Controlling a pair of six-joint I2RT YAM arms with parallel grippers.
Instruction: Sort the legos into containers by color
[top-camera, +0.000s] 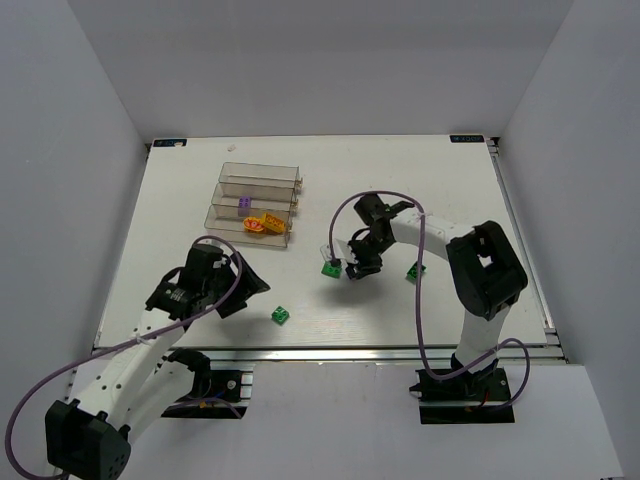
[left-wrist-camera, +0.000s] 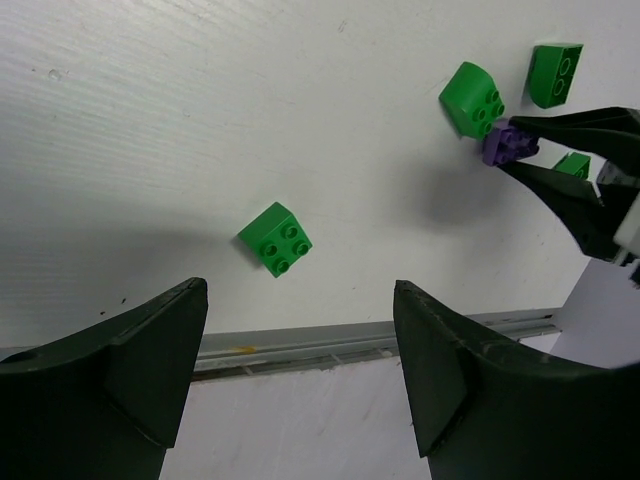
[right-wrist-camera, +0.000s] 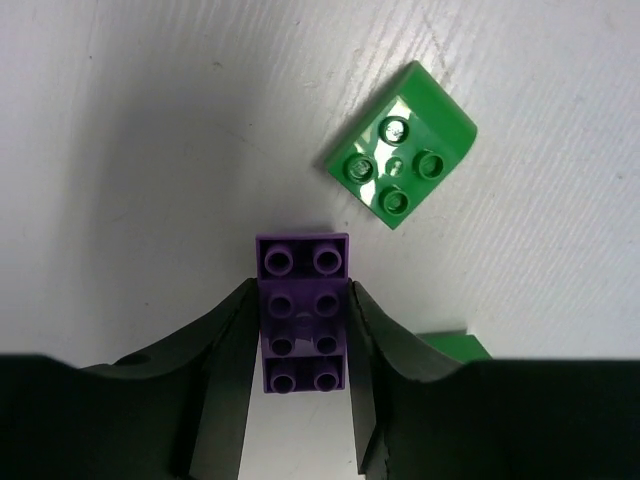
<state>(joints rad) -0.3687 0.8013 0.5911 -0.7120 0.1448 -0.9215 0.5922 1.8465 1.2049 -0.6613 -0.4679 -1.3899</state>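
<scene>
- From the top camera I see the containers (top-camera: 256, 203) on the far left part of the white table (top-camera: 440, 180). The nearest bin holds orange-yellow bricks (top-camera: 265, 224), and the middle bin holds a binned purple brick (top-camera: 244, 203).
- In that same view the left gripper (top-camera: 250, 285) sits near the front edge, and a lone green brick (top-camera: 282, 315) lies just to its right. The right gripper (top-camera: 350, 266) is down at mid-table with a curved green brick (top-camera: 331, 268) just beside it. A far green brick (top-camera: 415, 271) lies on its other side.
- On the left wrist camera my left gripper (left-wrist-camera: 300, 300) has its fingers spread wide with nothing between them. The lone green brick (left-wrist-camera: 276, 237) lies studs-up on the table just ahead. Further off, the right gripper (left-wrist-camera: 510, 146) pinches a held purple brick (left-wrist-camera: 508, 145), with the curved green brick (left-wrist-camera: 472, 98) close by and the far green brick (left-wrist-camera: 555, 73) beyond.
- On the right wrist camera the right gripper (right-wrist-camera: 303, 290) is clamped on the long sides of the held purple brick (right-wrist-camera: 303, 315), whose studs face the lens. The curved green brick (right-wrist-camera: 400, 145) lies apart, ahead and to the right. I cannot tell whether the held brick touches the table.
</scene>
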